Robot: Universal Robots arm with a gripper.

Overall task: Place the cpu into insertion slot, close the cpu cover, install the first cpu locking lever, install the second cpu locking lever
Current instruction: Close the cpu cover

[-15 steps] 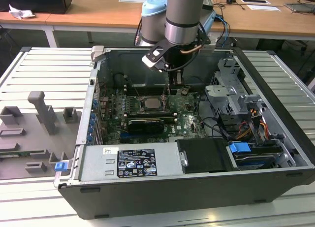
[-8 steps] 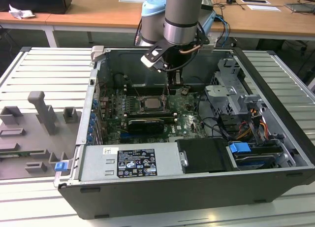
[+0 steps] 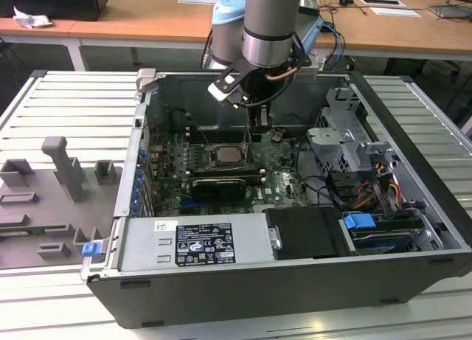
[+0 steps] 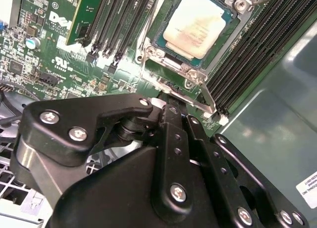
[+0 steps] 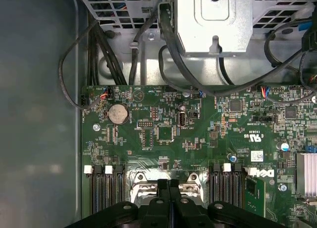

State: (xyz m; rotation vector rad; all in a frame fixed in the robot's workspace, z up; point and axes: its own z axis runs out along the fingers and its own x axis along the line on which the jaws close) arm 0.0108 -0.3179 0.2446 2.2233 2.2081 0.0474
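The cpu [image 4: 197, 21], with its dull silver-tan top, lies flat in the insertion slot [image 4: 163, 42] on the green board. The silvery cpu cover [image 4: 190, 68] still stands open at the socket's edge, and the chip lies uncovered. In the exterior view the cpu [image 3: 225, 155] sits mid-board with my gripper [image 3: 255, 130] just behind it. My gripper [image 4: 168, 100] is shut, its tips together at the socket's edge, right by a thin metal locking lever [image 4: 208, 98]. The shut fingers [image 5: 169, 186] meet over the socket frame [image 5: 140, 182]. Whether the tips touch the lever is hidden.
The open computer case [image 3: 413, 207] surrounds the board, with a drive cage [image 3: 346, 133] and cables on the exterior view's right. Black memory slots [image 4: 257, 45] flank the socket. A power supply [image 3: 199, 244] sits at the front. Grey fixtures [image 3: 66, 170] stand outside, on the exterior view's left.
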